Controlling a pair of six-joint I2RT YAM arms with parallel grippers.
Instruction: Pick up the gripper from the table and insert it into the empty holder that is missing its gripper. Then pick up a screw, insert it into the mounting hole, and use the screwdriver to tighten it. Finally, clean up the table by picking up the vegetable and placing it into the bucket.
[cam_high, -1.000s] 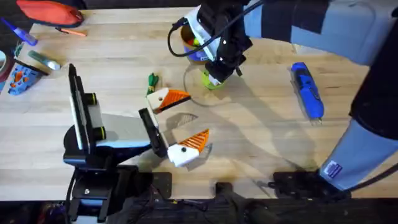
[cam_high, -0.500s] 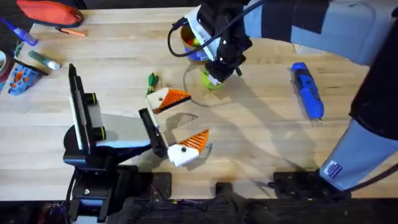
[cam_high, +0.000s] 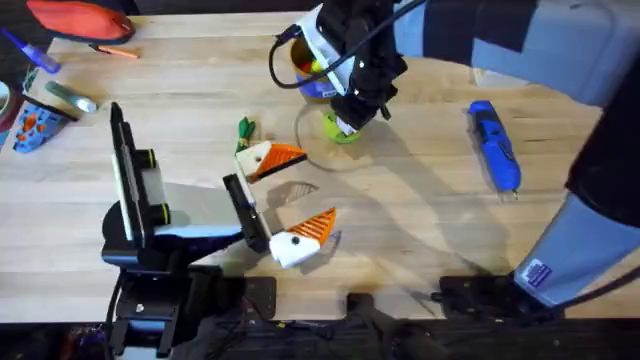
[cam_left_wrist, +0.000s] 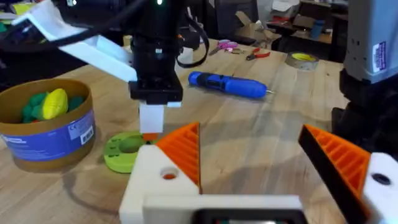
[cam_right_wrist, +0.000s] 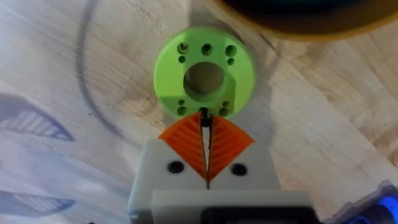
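Observation:
My right gripper (cam_high: 346, 124) (cam_right_wrist: 204, 121) reaches across to the lime-green disc (cam_high: 343, 133) (cam_right_wrist: 204, 74), its orange pads shut on a small dark screw at the disc's near rim. From the left wrist view that right gripper (cam_left_wrist: 151, 129) hangs just over the disc (cam_left_wrist: 121, 152). Behind it stands the bucket (cam_high: 299, 62) (cam_left_wrist: 46, 134). The vegetable (cam_high: 245, 128) lies left of the disc. At the right lies the blue screwdriver (cam_high: 495, 145) (cam_left_wrist: 227, 85). My left gripper (cam_high: 318, 183) (cam_left_wrist: 261, 155) stands wide open over bare table. The task's gripper sits in its holder on my left gripper.
The bucket holds yellow and green toy pieces (cam_left_wrist: 53, 102). A red pouch (cam_high: 80, 18) and small clutter (cam_high: 30, 125) sit at the far left edge. A tape roll (cam_left_wrist: 303, 60) lies beyond the screwdriver. Bare wood spans the table's middle and right front.
The right gripper has crept very slightly toward the bucket over the disc. Nothing else has moved.

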